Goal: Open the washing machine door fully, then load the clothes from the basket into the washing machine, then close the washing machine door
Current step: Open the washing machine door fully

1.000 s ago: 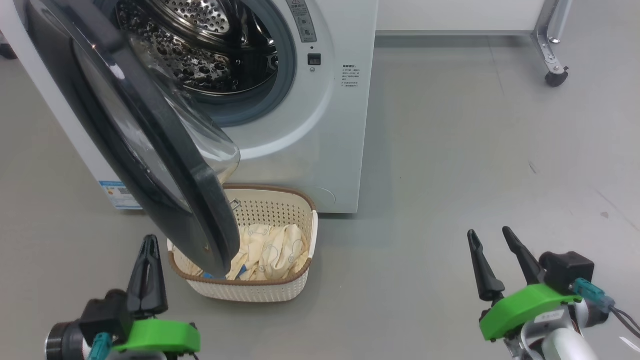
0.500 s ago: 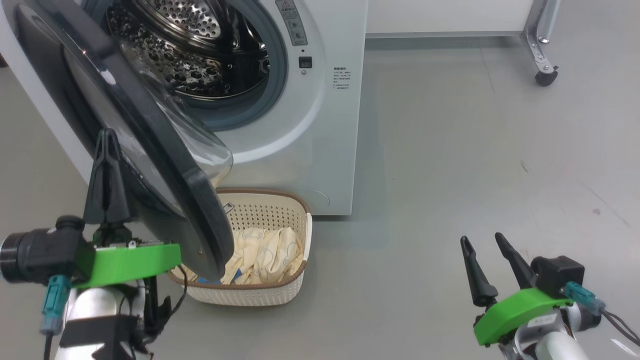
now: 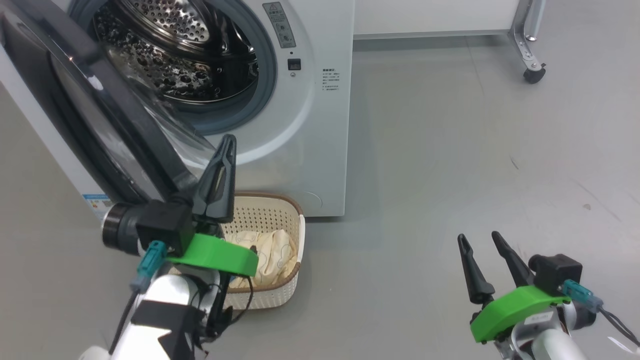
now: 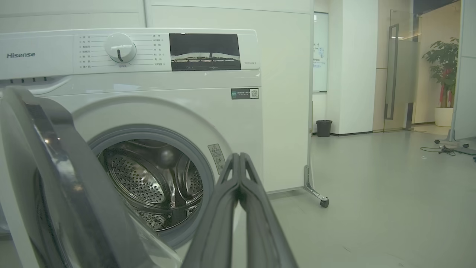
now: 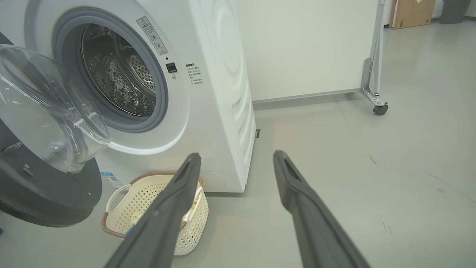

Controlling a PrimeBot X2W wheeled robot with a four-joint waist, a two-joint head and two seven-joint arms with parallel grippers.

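The right gripper is hanging with its fingers spread wide and empty over bare floor, well apart from everything, so it is posing little risk. The left gripper is pressing its fingers flat together, holding nothing, and is pointing forward and slightly up, high above the basket, close by the lower rim of the washing machine door; whether it is touching that rim I cannot tell. Its wrist cables are dangling well above the basket, too high to snag the woven rim and drag the basket across the floor. The clothes are lying in the basket, which is standing on the floor at the foot of the washing machine. The door is looking only part open and is overhanging the basket's left side. A push from closed fingertips could slip off the glossy rim, or the door could swing back into the arm. Farther in, the drum is gaping empty; fabric left on the grey gasket would get trapped at closing.
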